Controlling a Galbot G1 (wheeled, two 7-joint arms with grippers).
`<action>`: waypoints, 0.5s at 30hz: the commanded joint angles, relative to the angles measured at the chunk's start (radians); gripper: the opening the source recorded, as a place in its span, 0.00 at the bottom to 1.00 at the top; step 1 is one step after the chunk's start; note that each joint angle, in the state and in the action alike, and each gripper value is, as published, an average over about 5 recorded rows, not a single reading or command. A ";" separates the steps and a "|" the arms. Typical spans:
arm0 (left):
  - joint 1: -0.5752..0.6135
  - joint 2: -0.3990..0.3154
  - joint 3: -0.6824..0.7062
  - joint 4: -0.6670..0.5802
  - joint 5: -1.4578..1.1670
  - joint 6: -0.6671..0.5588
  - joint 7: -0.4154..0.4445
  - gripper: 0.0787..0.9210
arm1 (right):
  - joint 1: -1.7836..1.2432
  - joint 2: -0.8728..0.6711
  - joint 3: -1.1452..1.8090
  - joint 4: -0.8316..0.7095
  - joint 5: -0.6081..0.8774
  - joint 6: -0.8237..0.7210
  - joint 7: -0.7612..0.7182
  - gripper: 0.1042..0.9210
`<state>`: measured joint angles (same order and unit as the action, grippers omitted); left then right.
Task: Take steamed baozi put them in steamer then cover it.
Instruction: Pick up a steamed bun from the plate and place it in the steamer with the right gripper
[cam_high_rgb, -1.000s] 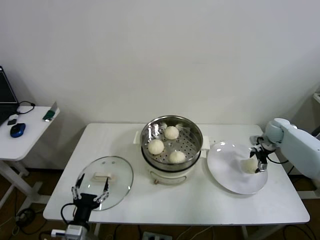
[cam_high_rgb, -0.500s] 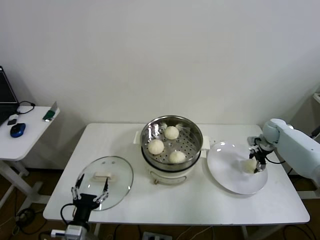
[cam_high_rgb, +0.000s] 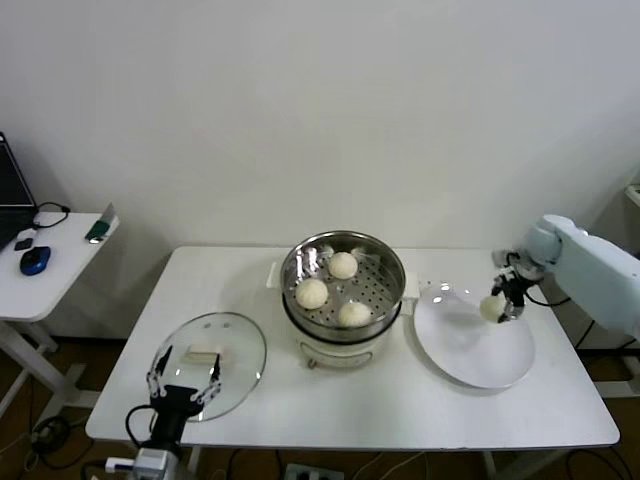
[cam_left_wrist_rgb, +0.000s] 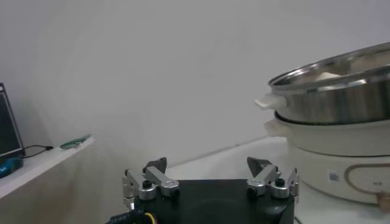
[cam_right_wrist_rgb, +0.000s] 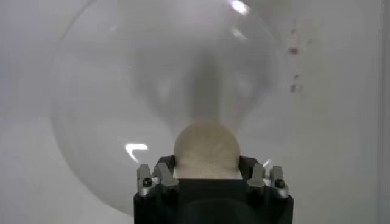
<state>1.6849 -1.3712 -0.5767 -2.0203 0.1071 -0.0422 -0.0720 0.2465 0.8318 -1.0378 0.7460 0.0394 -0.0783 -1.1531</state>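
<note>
While your right gripper hangs above the white plate with its jaws clenched on the fourth baozi, that bun sits clear of the plate surface, between the plate's middle and its rim at about one o'clock in the head view. In the right wrist view you see the same bun pinched between the fingers, with the plate spread out below it. Three more baozi lie on the perforated floor of the steamer, which stands at the middle of the white table on its white pot base; one bun is at twelve o'clock in the basket, one at eight o'clock, one at five o'clock. The glass cover lies flat on the table at about eight o'clock from the steamer, handle up. Your left gripper is parked at the near edge of the cover, jaws spread wide and holding nothing; from the left wrist view its fingers stand well apart, with the steamer beyond them.
</note>
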 joint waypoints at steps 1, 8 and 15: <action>0.003 -0.004 0.019 -0.010 0.007 0.002 0.008 0.88 | 0.471 0.105 -0.445 0.040 0.476 -0.085 0.015 0.70; 0.021 0.003 0.042 -0.023 0.016 -0.009 0.009 0.88 | 0.643 0.253 -0.636 0.089 0.771 -0.148 0.046 0.71; 0.042 0.012 0.054 -0.028 0.018 -0.025 0.009 0.88 | 0.670 0.357 -0.708 0.190 0.929 -0.206 0.103 0.71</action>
<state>1.7123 -1.3637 -0.5346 -2.0445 0.1241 -0.0588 -0.0646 0.7229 1.0289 -1.5117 0.8345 0.6170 -0.2041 -1.1001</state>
